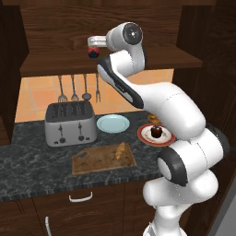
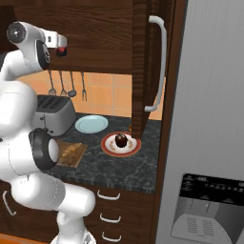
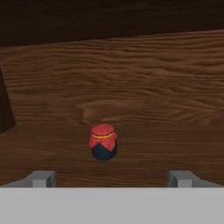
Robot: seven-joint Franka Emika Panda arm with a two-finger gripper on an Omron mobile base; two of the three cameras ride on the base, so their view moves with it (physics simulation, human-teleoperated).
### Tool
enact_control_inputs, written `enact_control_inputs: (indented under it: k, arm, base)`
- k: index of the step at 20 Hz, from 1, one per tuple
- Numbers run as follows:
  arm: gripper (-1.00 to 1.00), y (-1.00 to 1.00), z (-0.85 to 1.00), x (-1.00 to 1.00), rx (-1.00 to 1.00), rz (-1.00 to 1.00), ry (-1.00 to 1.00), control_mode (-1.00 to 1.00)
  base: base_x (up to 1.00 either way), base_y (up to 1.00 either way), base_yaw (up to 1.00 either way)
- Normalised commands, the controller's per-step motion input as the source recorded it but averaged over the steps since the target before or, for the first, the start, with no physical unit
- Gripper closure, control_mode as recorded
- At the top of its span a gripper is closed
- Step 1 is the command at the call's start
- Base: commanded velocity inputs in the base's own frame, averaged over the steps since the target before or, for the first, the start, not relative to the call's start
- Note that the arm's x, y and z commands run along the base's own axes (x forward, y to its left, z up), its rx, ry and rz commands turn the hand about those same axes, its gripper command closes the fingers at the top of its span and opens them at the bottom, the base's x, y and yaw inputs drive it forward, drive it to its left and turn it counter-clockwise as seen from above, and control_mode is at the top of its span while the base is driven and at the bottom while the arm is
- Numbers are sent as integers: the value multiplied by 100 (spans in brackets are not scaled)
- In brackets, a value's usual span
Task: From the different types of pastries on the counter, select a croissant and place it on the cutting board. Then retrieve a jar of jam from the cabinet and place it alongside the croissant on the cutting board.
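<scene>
While the arm reaches up into the cabinet (image 1: 55, 27):
Fingers: the fingers (image 3: 43, 178) stand spread wide apart, holding nothing, on either side of the jar of jam (image 3: 103, 141) ahead.
Jar of jam: upright on the cabinet shelf (image 1: 41, 64), just beyond the hand.
Croissant: the croissant (image 1: 120, 150) lies on the cutting board (image 1: 94, 161), near its right end.
Cutting board: on the worktop (image 1: 27, 161), before the toaster (image 1: 70, 122).
Chocolate pastry: the chocolate pastry (image 2: 121, 139) sits on a red-rimmed plate (image 2: 107, 148).
</scene>
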Motion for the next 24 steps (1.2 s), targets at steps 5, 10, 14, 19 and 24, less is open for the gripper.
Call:
enact_control_inputs:
  k: [5,10,14,19,24]
  arm:
    - [-100,0,0,39,0,0,16,-100]
    - [-100,4,-10,34,0,0,7,-100]
    - [-100,14,-11,13,0,0,0,-100]
    - [-100,23,-7,5,0,0,0,-100]
    - [-100,9,-24,5,0,0,0,-100]
  base:
    - [0,0,0]
    - [0,0,0]
    - [0,0,0]
    - [0,0,0]
    - [0,0,0]
